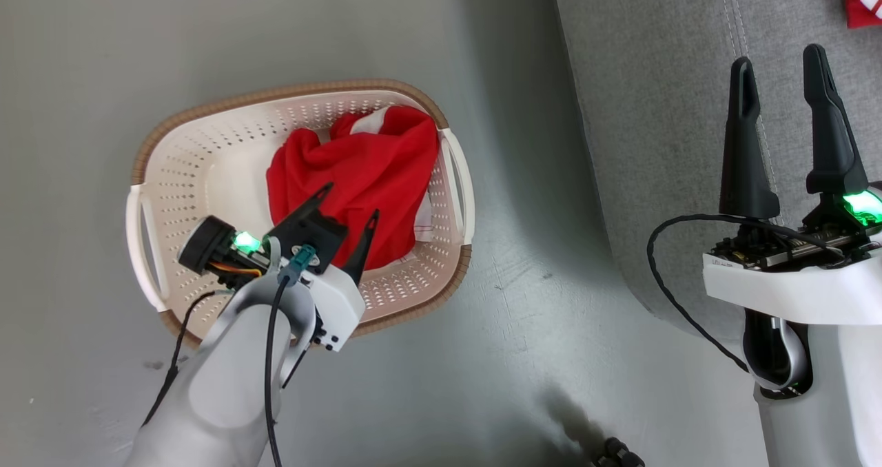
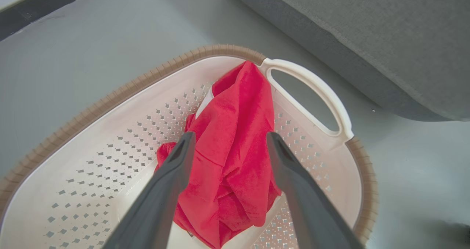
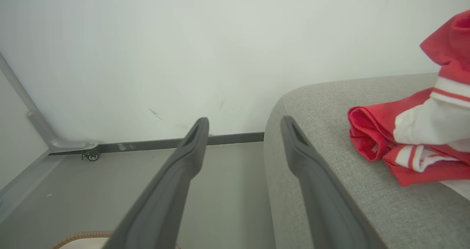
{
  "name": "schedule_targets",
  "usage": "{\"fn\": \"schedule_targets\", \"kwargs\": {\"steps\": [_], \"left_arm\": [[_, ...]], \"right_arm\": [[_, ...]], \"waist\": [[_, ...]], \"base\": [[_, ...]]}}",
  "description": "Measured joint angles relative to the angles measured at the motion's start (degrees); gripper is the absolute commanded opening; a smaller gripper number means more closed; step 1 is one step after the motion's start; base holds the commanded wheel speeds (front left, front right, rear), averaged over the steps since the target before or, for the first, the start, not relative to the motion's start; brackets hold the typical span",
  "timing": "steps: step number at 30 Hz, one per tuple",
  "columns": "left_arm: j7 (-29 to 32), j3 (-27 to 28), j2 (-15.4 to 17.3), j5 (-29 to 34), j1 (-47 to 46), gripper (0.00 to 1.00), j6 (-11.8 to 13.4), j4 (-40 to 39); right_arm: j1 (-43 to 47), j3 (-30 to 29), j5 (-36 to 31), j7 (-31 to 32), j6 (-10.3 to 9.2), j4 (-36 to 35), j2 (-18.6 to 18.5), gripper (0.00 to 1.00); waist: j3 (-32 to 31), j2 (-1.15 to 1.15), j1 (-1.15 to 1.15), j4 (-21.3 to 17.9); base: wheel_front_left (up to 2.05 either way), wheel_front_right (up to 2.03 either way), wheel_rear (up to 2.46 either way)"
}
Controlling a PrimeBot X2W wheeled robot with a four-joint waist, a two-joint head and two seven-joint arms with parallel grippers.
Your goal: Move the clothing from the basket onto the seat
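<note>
Spread wide, my left gripper (image 2: 229, 137) hangs over the red garment (image 2: 238, 175) bunched in the basket (image 2: 110, 98); I should sink onto its thick middle fold and pinch deep before lifting toward the seat (image 1: 654, 109).

Grey floor (image 1: 69, 40), white wall (image 3: 183, 39), small caster (image 3: 91, 156)

basket (image 1: 207, 171): cream plastic, smooth, faintly glossy, pierced with small holes
rim (image 1: 275, 95): brown, ribbed, woven-looking, matt
handle (image 2: 317, 88): white plastic, smooth, slight gloss
red garment (image 1: 358, 171): soft cloth, matt, finely fuzzy, crumpled
red-and-white garment (image 3: 415, 131): soft cloth, matt, folded in thick rolls
seat (image 1: 654, 109): grey woven cloth, coarse-grained, matt, with a stitched seam
floor (image 1: 275, 26): grey, smooth, dull sheen, a few scuffs
fingers (image 3: 323, 190): dark, smooth, matt, plastic-looking
</note>
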Motion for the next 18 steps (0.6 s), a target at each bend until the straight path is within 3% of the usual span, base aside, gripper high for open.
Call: {"fn": "schedule_targets", "kwargs": {"steps": [18], "left_arm": [[1.2, 0.0, 1.4, 1.5, -5.0, 1.0, 0.1, 6.8]], "right_arm": [[-1.1, 0.6, 1.8, -0.6, 0.0, 0.0, 0.0, 1.0]], "waist": [[4.0, 0.0, 0.0, -3.3]], "base": [[0.0, 0.0, 0.0]]}}
